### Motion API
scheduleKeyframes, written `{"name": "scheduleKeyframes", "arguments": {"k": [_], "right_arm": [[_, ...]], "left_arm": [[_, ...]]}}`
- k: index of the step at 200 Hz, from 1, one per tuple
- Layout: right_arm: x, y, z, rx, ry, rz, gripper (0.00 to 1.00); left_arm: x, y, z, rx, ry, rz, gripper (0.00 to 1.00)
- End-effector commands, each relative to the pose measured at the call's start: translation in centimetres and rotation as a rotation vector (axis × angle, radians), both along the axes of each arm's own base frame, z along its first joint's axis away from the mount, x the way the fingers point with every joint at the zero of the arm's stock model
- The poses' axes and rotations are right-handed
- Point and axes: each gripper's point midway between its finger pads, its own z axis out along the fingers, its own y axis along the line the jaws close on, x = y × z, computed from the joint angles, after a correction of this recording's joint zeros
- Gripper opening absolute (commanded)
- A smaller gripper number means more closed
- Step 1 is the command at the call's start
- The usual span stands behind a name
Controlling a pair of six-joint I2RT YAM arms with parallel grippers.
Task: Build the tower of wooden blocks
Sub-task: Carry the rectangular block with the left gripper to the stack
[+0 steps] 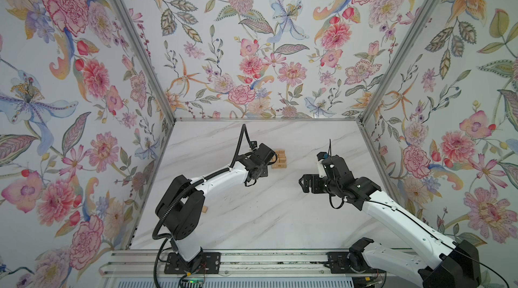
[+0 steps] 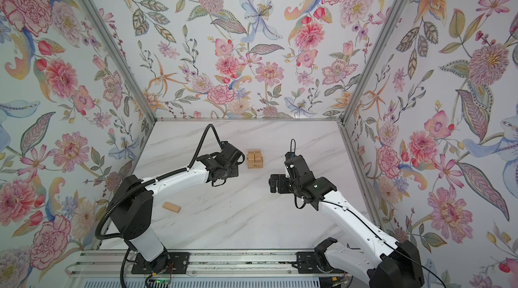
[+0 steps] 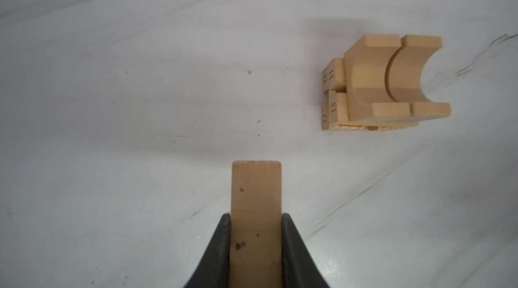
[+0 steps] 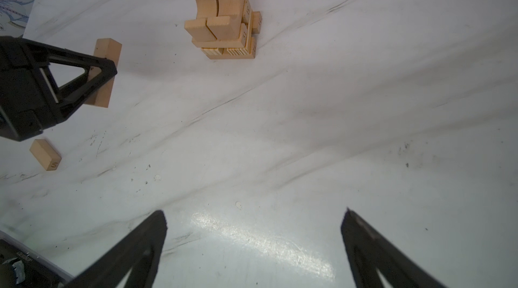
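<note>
One loose block (image 2: 171,207) lies flat on the desk (image 2: 238,230), front left. The left gripper (image 3: 255,216) has its jaws clenched on a plain bar (image 3: 255,185), just left of the tower (image 2: 255,158) and not touching it. The tower stands mid-desk with two arches (image 3: 392,76) on top; to its right, the right gripper (image 4: 254,212) has its jaws released and empty.

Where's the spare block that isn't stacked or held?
The loose block lies flat at the left in a top view, beside the left arm, well apart from the tower.

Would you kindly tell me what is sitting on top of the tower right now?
Two arch blocks sit side by side atop the tower. They cover the layer beneath: only numbered bar ends show.
</note>
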Motion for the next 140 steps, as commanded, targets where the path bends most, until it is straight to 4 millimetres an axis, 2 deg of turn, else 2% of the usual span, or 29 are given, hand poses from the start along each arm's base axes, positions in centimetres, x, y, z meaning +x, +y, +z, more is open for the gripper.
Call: {"name": "scheduleKeyframes", "arguments": {"k": [1,54,140], "right_arm": [[-0.3,-1.1,-0.3,-0.027,0.008,-0.034,0.99],[-0.5,-1.7,0.3,-0.036,-0.001,-0.047,0.99],[-0.9,-2.4,0.5,-0.041,-0.003,-0.063,0.99]], "left_arm": [[0.4,0.2,1.7,0.047,-0.027,-0.008,0.00],[2.3,-2.0,2.5,0.015,-0.052,-0.022,0.00],[4.8,-5.6,1.1,0.005,-0.043,-0.049,0.00]]}}
